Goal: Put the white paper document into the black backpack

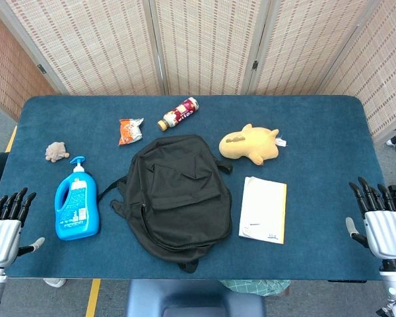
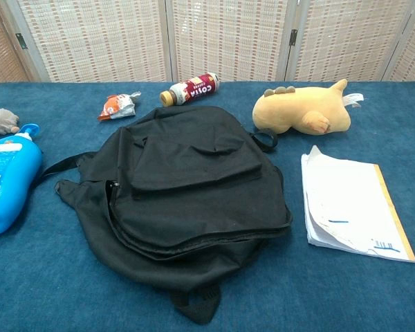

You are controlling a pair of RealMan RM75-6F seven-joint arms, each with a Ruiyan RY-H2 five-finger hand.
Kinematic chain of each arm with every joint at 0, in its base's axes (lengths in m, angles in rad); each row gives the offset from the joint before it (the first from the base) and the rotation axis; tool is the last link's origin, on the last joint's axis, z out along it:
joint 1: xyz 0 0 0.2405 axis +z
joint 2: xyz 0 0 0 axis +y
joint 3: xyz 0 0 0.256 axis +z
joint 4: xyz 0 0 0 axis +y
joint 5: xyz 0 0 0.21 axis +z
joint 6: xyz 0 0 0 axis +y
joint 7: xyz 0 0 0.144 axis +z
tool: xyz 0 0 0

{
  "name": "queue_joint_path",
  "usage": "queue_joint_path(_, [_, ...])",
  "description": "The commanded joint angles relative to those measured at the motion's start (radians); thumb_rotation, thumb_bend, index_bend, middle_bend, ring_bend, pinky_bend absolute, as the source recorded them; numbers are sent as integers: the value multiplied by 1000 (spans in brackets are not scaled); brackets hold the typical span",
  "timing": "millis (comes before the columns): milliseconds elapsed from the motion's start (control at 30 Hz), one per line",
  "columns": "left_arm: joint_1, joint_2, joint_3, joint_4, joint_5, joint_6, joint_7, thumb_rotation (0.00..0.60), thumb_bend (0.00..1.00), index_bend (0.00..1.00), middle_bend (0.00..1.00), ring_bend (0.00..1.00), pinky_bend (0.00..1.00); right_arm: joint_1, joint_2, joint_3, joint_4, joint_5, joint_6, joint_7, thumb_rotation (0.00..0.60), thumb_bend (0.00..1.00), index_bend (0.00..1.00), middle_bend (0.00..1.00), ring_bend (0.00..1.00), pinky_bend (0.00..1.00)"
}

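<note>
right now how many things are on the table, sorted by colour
black: 1, backpack
white: 1, paper document
blue: 1, detergent bottle
yellow: 1, plush toy
red: 1, drink bottle
orange: 1, snack packet
grey-brown: 1, small plush
total: 7

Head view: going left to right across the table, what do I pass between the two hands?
Left hand → grey plush → blue detergent bottle → black backpack → white paper document → right hand.
</note>
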Motion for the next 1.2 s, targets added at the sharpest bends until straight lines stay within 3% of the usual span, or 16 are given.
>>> queue_joint_path(33, [-1, -4, 1, 3, 2, -1, 1, 600, 135, 33, 12, 16, 0, 2, 2, -1, -3, -2, -3, 5, 600, 464, 0, 43, 120, 33])
queue_joint_path(667, [5, -6, 6, 3, 19, 19, -13, 600, 135, 40, 15, 24, 0, 46, -31, -27, 46, -74, -54, 14, 600, 454, 0, 81, 147, 49])
queue_joint_path(1000, [10, -1, 10, -5, 16, 20, -13, 600, 135, 39, 15, 24, 0, 121, -152, -56, 194, -122, -155, -13, 600, 454, 13, 106, 149, 63])
queue_joint_path(1200, [12, 3, 12, -12, 10, 16, -7, 600, 135, 39, 15, 24, 0, 151, -242, -71, 313, -148, -179, 3, 600, 455, 16, 106, 113, 15])
